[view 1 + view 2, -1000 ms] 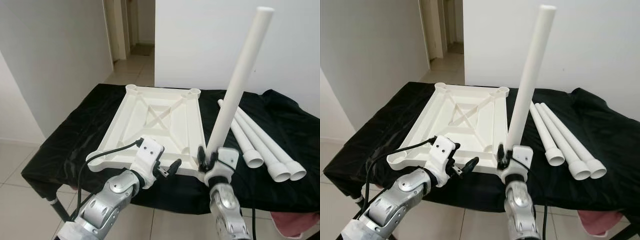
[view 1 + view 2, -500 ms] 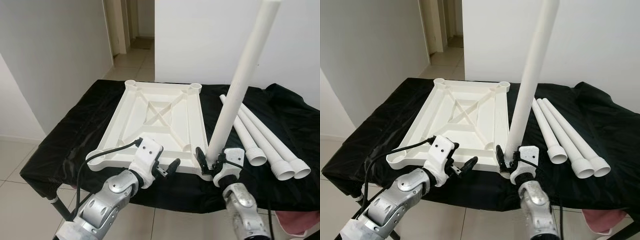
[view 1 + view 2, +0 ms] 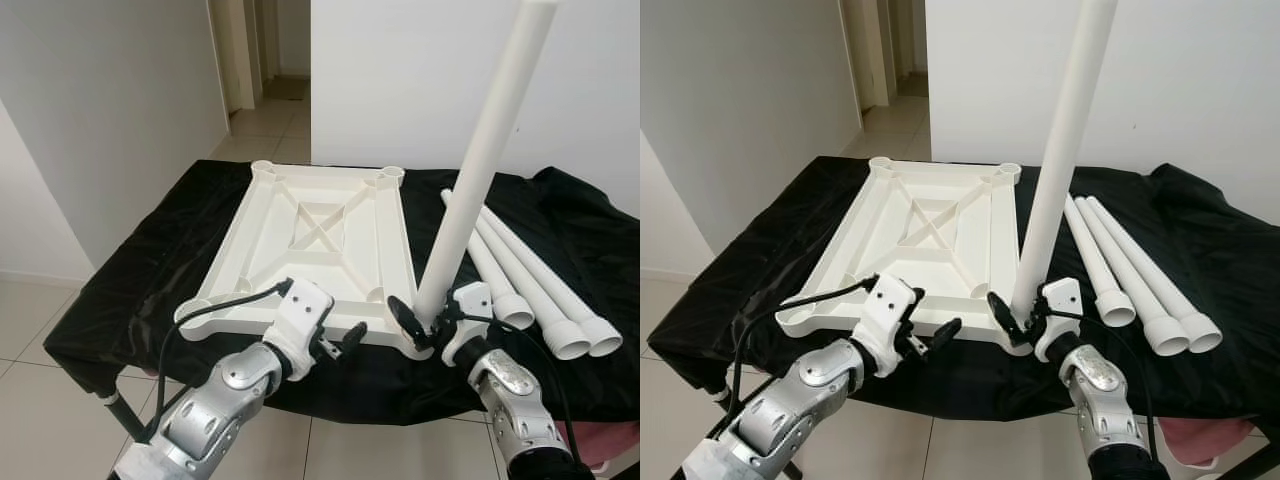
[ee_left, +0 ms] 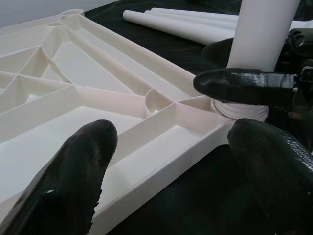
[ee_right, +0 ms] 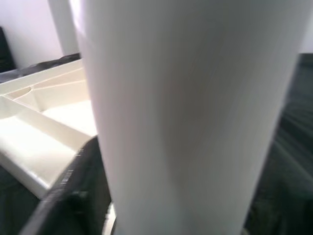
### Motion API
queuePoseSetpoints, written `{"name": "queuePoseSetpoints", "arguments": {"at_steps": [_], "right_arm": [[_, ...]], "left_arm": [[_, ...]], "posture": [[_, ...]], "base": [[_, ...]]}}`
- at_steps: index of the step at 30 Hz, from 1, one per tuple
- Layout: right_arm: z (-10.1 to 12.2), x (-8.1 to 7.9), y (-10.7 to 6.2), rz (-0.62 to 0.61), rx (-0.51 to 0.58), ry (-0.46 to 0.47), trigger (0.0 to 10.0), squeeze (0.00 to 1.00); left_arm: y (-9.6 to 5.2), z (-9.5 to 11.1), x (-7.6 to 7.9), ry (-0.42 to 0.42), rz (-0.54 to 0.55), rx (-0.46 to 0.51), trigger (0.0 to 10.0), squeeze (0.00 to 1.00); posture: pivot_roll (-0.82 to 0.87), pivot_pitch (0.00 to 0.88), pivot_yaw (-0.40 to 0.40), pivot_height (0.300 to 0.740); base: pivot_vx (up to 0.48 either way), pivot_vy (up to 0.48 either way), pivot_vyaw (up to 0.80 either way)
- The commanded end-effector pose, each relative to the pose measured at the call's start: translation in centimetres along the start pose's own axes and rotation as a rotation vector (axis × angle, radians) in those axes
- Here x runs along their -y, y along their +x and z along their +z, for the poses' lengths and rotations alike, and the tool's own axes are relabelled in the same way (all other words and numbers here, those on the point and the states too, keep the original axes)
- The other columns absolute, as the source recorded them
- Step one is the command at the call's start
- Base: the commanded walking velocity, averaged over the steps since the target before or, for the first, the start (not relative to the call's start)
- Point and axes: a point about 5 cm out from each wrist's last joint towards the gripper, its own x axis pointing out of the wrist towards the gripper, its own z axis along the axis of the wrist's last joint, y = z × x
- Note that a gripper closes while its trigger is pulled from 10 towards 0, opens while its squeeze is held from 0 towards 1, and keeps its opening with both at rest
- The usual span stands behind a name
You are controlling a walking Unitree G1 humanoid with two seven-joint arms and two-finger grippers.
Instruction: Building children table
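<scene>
**First leg standing at the near right corner socket**

From the left eye view, we see the white ribbed plastic tabletop (image 3: 315, 240) lying underside-up on a table draped in black cloth (image 3: 140, 270). The right gripper (image 3: 425, 322) is clamped around the base of a long white plastic tube leg (image 3: 480, 170), which stands nearly upright, leaning a little to the right, at the tabletop's near right corner. The left gripper (image 3: 350, 335) hovers just off the near edge, its jaws apart and holding nothing. Three more white tube legs (image 3: 530, 285) lie side by side on the cloth to the right, near the working gripper's wrist.

From the right eye view, the same layout holds; a bit of pink fabric (image 3: 1195, 440) shows under the table's right end.

From the left wrist view, the leg's foot sits at the round corner socket (image 4: 239, 108), with a black finger (image 4: 244, 84) of the right gripper across it.

From the right wrist view, the leg (image 5: 186, 112) is pressed close to the camera.

We judge the leg stiff, light and smooth, so likely to slip or tilt; a low grip near the socket suits it best. The spare legs and the left gripper crowd that corner.
</scene>
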Motion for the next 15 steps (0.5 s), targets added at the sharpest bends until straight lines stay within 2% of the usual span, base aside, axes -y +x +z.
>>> {"name": "queuePoseSetpoints", "arguments": {"at_steps": [1, 7, 9, 10, 12, 13, 15], "right_arm": [[-0.1, 0.0, 0.2, 0.025, -0.007, 0.002, 0.0, 0.00], [-0.2, 0.2, 0.1, 0.023, -0.013, 0.011, 0.0, 0.00], [-0.5, 0.4, -0.2, -0.005, -0.016, 0.043, 0.0, 0.00], [-0.6, 0.4, -0.3, -0.009, -0.018, 0.056, 8.4, 0.00], [-0.7, 0.3, -0.3, -0.011, -0.023, 0.077, 8.4, 0.00], [-0.9, 0.2, -0.3, -0.015, -0.025, 0.098, 10.0, 0.00], [-1.2, -0.2, -0.4, -0.028, -0.034, 0.120, 10.0, 0.00]], "left_arm": [[0.1, 0.3, 1.3, 0.023, -0.215, 0.008, 10.0, 0.00], [0.1, 0.3, 1.4, 0.023, -0.216, 0.009, 10.0, 0.00], [0.2, 0.3, 1.4, 0.022, -0.210, 0.012, 10.0, 0.00], [0.2, 0.3, 1.4, 0.021, -0.208, 0.013, 10.0, 0.00], [0.2, 0.3, 1.5, 0.020, -0.207, 0.013, 10.0, 0.00], [0.2, 0.3, 1.6, 0.018, -0.209, 0.014, 10.0, 0.00], [0.2, 0.3, 1.9, 0.015, -0.212, 0.015, 10.0, 0.00]], "posture": [[-0.03, 0.068, 0.059, 0.740], [-0.03, 0.067, 0.058, 0.740], [-0.03, 0.068, 0.050, 0.740], [-0.03, 0.068, 0.050, 0.740], [-0.03, 0.066, 0.049, 0.740], [-0.03, 0.066, 0.048, 0.740], [-0.03, 0.065, 0.043, 0.740]], "base": [[0.000, 0.000, 0.00], [0.000, 0.000, 0.00], [0.000, 0.000, 0.00], [0.000, 0.000, 0.00], [0.000, 0.000, 0.00], [0.000, 0.000, 0.00], [0.000, 0.000, 0.00]]}}
